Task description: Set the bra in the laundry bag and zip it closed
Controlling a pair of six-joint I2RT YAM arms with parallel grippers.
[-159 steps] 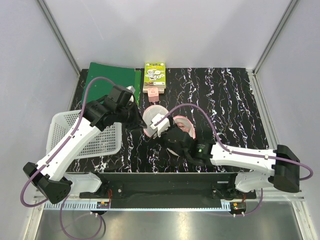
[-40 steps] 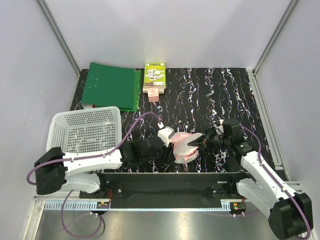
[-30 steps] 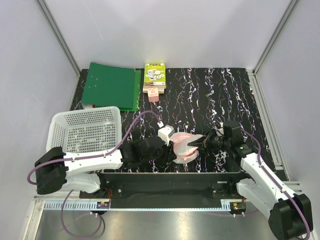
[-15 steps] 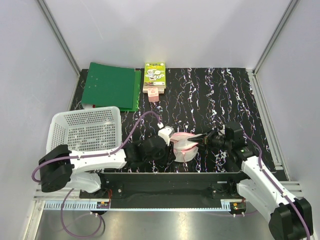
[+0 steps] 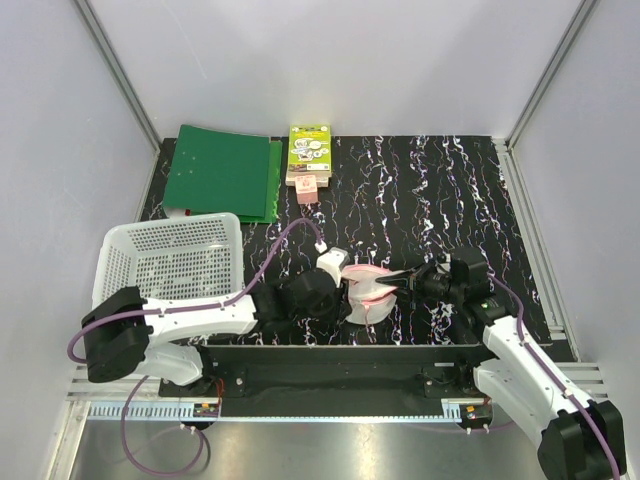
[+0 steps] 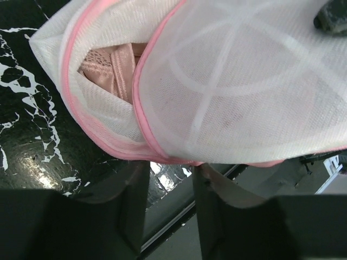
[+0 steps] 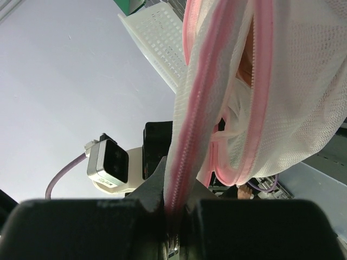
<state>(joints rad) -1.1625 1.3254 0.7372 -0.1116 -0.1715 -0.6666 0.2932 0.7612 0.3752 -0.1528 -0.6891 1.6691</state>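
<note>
R gripper [image 7: 174, 208] is closed tight on the pink zip [image 7: 198, 92] at the edge of the bag [image 7: 303, 97]. The zip strip runs up from btw its fingers. The white mesh hangs to the right of it. In the top view the R gripper [image 5: 398, 283] points left and meets the bag [image 5: 368, 298] on its right side.

L gripper [image 6: 169, 179] has its 2 dark fingers [image 6: 127, 206] apart, w/ a gap btw them where the table shows. The pink rim of the bag [image 6: 244, 92] sits right over the tips. Can't tell if it touches them. I see nothing pinched there. From the top, the L gripper [image 5: 345, 297] is at the bag's left side.

The bag is partly open. One round half lies over the other, w/ a gap on the left. The bra [image 6: 116, 62] is inside the bag, peach, tucked in that gap under the mesh. The bag is near the front edge of the black table [image 5: 450, 190], btw the 2 arms.

Farther out, a white basket [image 5: 175, 262] is on the left, near the L arm. At the back is a green folder [image 5: 220, 172], w/ a green box [image 5: 309, 150] just beside it. A small pink thing [image 5: 308, 188] is right in front of the box.
</note>
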